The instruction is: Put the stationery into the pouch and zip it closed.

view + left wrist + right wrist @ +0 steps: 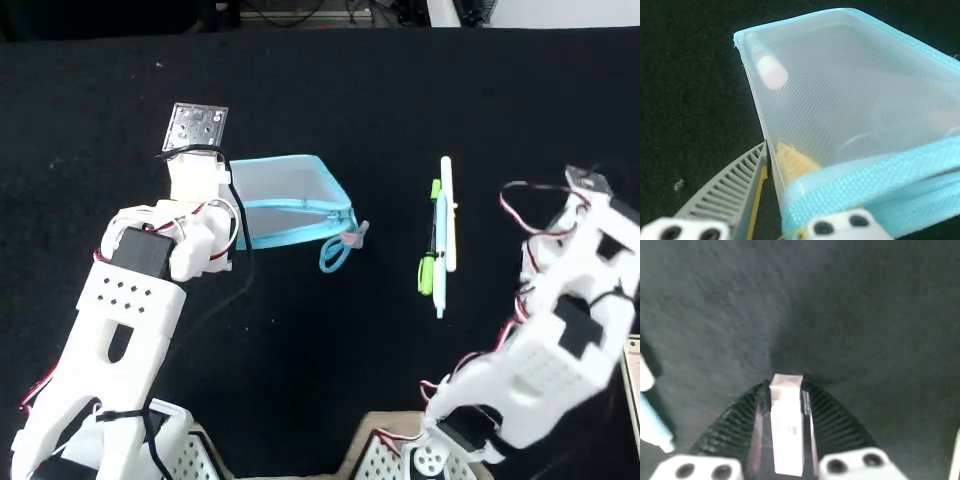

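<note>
Left fingers (pixel 732 195) are clamping the pouch (pixel 850 100) edge, apparently to steady its mouth; right fingers (pixel 735 425) are gripping a white block (pixel 786 430), while pens (pixel 440 235) are lying on the worktop (pixel 300 330).

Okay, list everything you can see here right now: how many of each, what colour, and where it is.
pouch: one, light blue and see-through, left of the table's middle
stick: one, white, seen through the pouch wall
pens: apparently three, white, green and blue, side by side right of the pouch
block: one, whitish, possibly an eraser, in the right gripper
table: one, black cover
left gripper: shut on the pouch's edge
right gripper: shut on the block, right of the pens
</note>
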Robot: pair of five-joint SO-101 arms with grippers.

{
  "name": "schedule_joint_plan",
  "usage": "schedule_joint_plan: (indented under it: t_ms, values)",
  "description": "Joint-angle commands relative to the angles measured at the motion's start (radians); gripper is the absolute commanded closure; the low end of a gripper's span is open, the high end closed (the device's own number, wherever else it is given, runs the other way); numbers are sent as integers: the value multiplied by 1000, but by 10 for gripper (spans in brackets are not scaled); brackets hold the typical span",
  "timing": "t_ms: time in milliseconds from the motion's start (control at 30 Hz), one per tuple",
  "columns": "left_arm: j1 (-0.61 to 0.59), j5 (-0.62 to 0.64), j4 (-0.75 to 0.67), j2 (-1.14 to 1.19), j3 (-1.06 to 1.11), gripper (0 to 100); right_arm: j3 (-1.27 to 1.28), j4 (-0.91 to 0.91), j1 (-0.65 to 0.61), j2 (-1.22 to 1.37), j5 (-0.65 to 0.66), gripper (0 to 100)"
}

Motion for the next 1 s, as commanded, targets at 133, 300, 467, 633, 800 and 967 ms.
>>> schedule_joint_plan:
  t_ms: [133,300,467,633,800,967]
  values:
    - [16,9,-5,8,28,970,33,81,41,-117,123,887]
    - [16,9,-5,8,28,970,-22,133,48,-110,150,843]
    - [16,9,-5,8,28,970,-28,132,34,-94,157,841]
    - [16,9,-2,8,28,970,-88,126,15,-2,157,842]
    - [16,9,-5,8,28,970,-232,158,34,148,153,843]
    - [16,9,-5,8,28,970,-351,293,41,166,157,943]
